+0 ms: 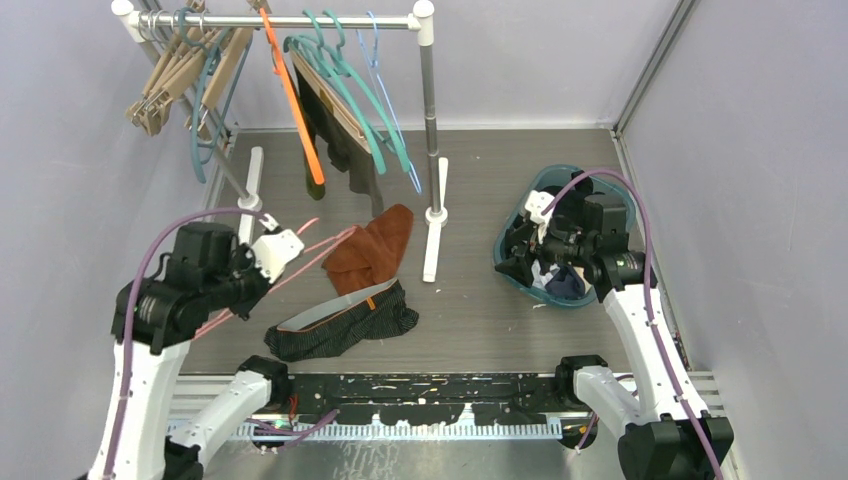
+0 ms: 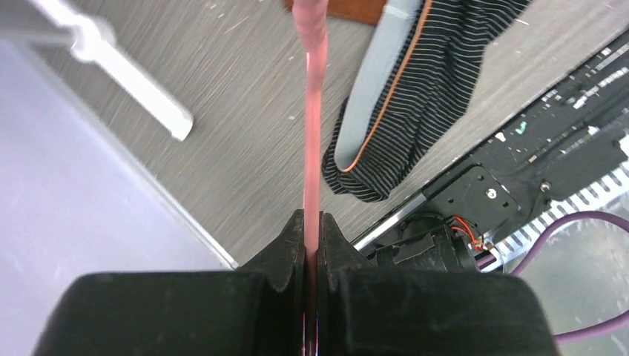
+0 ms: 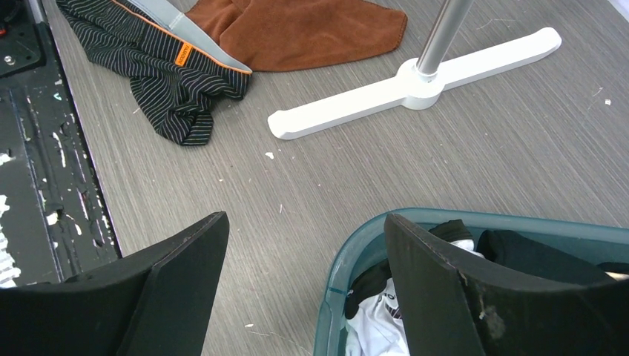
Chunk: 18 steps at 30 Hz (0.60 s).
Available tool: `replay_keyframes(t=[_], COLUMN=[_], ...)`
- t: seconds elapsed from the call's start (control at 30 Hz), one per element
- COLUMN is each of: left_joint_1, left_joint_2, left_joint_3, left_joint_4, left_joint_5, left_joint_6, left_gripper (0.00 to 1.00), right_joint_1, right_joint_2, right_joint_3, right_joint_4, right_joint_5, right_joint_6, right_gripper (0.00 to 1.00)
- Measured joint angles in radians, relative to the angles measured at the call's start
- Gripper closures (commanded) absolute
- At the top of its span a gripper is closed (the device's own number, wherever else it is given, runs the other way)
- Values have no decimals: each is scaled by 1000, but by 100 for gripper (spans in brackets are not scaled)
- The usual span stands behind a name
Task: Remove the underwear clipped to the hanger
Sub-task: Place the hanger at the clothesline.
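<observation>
Underwear (image 1: 345, 325): one black pinstriped pair with a grey waistband (image 2: 374, 89) and orange trim. It lies crumpled on the desk (image 1: 480, 300), right in front of the brown cloth (image 1: 375, 250), touching or overlapping its edge. No clip visible on it, so it looks free.

Handling: light, soft and floppy. It will drape and drag if lifted by one corner. Not fragile, not slippery. Best hold is probably the waistband, which is thicker and stands a bit proud of the desk, so pinch it from above. The leg fabric would just bunch.

Left gripper (image 2: 312, 237): clamped on the thin bar of the pink hanger (image 2: 314, 133). The hanger runs out from the jaws to the brown cloth. Cannot tell whether a clip bites that cloth. The underwear lies just beside the bar, on its right, near this gripper but not touching it.

Right gripper (image 3: 305, 222): jaws wide, holding nothing, over the near rim of the teal basket (image 3: 519, 218), which has clothes in it. The underwear is well apart from it, across the desk beyond the foot of the rack (image 1: 428, 120).

More dark cloth (image 1: 335, 140) hangs from a hanger on the rack rail. Too small to tell whether it is clipped underwear.
</observation>
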Motion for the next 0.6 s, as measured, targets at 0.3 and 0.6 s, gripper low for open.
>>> replay_keyframes(t=[0.3, 0.6], left_joint_1=[229, 248], left_joint_2=[-78, 13], left_joint_3=[39, 76], left_joint_4=[3, 73], left_joint_5=[-70, -135], left_joint_6=[-80, -139], left_gripper=[100, 100], right_joint_1=[14, 26], right_joint_2=[8, 8], right_joint_3=[-3, -10], right_joint_4=[0, -1], right_joint_5=[12, 32], right_joint_6=[-1, -4], right_gripper=[17, 17])
